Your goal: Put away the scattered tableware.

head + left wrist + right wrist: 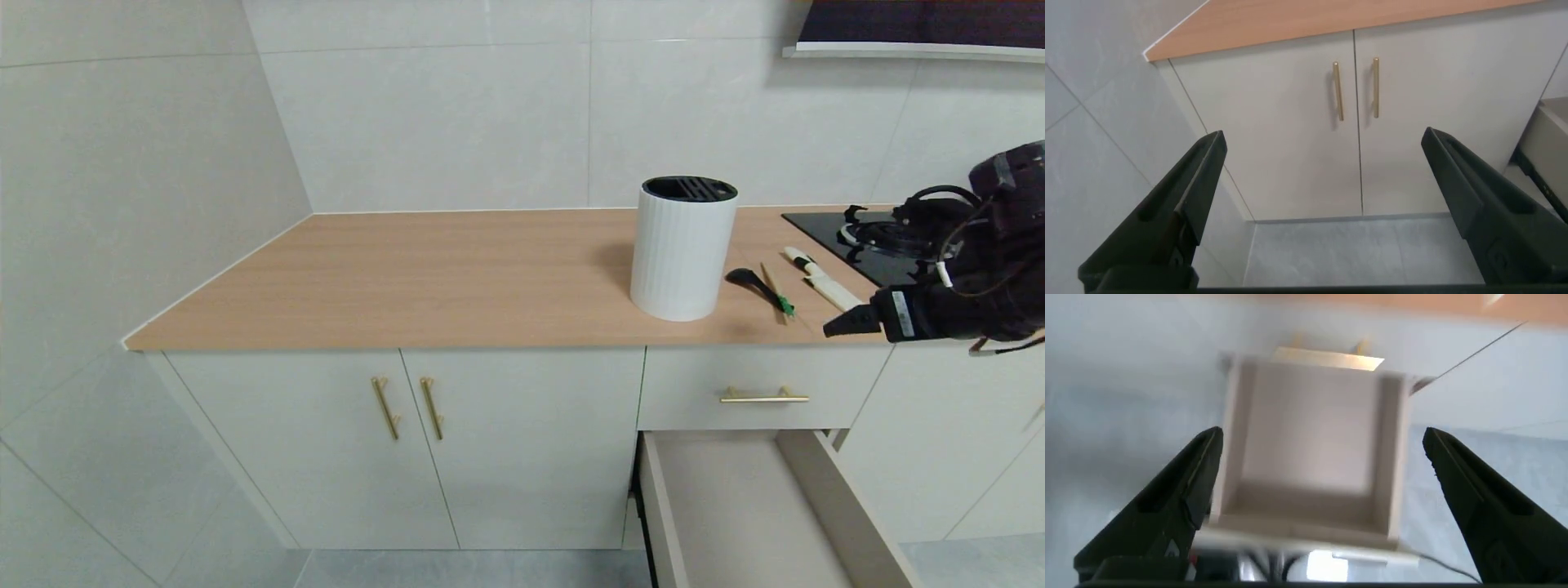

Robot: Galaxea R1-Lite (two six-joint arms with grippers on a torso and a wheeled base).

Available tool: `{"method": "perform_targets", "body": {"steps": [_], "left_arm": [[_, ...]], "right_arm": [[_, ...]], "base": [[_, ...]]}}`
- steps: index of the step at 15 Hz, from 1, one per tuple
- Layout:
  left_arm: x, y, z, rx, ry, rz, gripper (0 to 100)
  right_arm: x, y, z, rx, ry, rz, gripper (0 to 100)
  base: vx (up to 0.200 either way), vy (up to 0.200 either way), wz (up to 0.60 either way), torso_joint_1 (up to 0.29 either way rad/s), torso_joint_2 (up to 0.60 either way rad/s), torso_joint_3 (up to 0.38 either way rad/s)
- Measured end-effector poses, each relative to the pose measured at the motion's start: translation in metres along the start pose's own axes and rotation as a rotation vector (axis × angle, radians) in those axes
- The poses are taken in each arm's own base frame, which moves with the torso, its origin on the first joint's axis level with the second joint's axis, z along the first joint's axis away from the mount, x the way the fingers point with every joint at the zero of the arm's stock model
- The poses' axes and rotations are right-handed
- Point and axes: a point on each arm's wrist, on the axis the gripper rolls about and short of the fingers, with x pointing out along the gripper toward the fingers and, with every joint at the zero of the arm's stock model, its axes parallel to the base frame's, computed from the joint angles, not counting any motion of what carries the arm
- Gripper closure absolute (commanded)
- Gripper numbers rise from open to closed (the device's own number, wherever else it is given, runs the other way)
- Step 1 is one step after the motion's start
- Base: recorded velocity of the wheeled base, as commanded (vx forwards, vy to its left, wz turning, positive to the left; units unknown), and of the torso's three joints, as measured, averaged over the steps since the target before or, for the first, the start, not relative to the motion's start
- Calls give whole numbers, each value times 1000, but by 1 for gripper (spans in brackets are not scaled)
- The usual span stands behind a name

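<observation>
The scattered tableware lies on the bench (pixel 457 269) between 3 and 4 o'clock of the white holder (pixel 682 253), reading the head view as a dial centred on that holder. Nearest it is a black spoon (pixel 753 282), then a chopstick (pixel 775 294) with a green tip, then a white utensil (pixel 820 278) with a black band, close to the hob (pixel 878 238). The right claw (pixel 1321 445) hangs at the bench's front edge just beside the near end of the white utensil, its fingers spread and holding nothing; its wrist view looks down into the open drawer (pixel 739 506), which sits at 6 o'clock of the holder. The left claw (pixel 1323 143) is also spread and empty, low in front of the cabinet doors (pixel 1355 122), well apart from the work. The step in hand looks like a first pick. To do it well, I would bring the right claw over the white utensil's middle with the fingers across its length, come straight down until the tips straddle it, then close and lift cleanly so the chopstick beside it is not nudged. Whether it belongs in the holder's slotted top or in the drawer cannot be told from here (the holder is the shorter trip). No writing can be read; a small pale label (pixel 901 313) on the right arm is too small to make out.
</observation>
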Motion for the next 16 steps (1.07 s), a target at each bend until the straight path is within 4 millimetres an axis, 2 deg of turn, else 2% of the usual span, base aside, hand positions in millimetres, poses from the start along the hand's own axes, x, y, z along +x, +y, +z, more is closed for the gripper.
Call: {"method": "perform_targets", "body": {"steps": [3, 5, 8, 12, 16], "left_arm": [[0, 0, 0, 0, 0, 0, 0], [0, 0, 0, 0, 0, 0, 0], [0, 0, 0, 0, 0, 0, 0], [0, 0, 0, 0, 0, 0, 0], [0, 0, 0, 0, 0, 0, 0]], "right_arm": [[42, -2, 33, 113, -36, -109, 0], [75, -1, 43, 159, -31, -145, 0], [117, -1, 48, 234, -17, -158, 0], [152, -1, 47, 291, -8, -163, 0], [165, 0, 43, 292, 12, -166, 0]], "base": [[0, 0, 0, 0, 0, 0], [0, 0, 0, 0, 0, 0], [0, 0, 0, 0, 0, 0], [0, 0, 0, 0, 0, 0], [0, 0, 0, 0, 0, 0]]}}
